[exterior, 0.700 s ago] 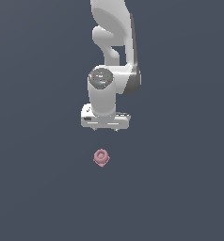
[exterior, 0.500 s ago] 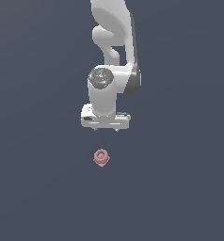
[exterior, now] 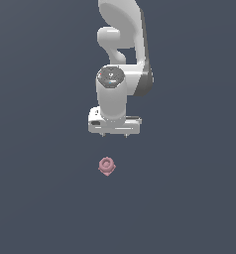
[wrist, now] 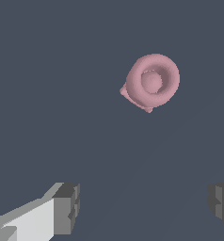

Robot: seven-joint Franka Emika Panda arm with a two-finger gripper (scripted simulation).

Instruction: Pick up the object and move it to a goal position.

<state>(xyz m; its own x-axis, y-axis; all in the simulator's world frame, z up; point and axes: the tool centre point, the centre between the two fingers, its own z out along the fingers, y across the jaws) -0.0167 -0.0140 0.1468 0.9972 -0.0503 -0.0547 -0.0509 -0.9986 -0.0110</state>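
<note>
exterior view: high, steeply downward, far, lower part of white arm | wrist view: close, straight down past dark finger pads (wrist: 67, 207) | shared: small pink ring-topped knob (exterior: 106, 166) (wrist: 151, 82)

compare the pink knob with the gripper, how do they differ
The pink knob is rounded, with a ring-shaped top; the gripper is boxy, white with grey fingers. The knob is much smaller. It lies on the floor, while the open gripper hangs apart from it, touching nothing.
</note>
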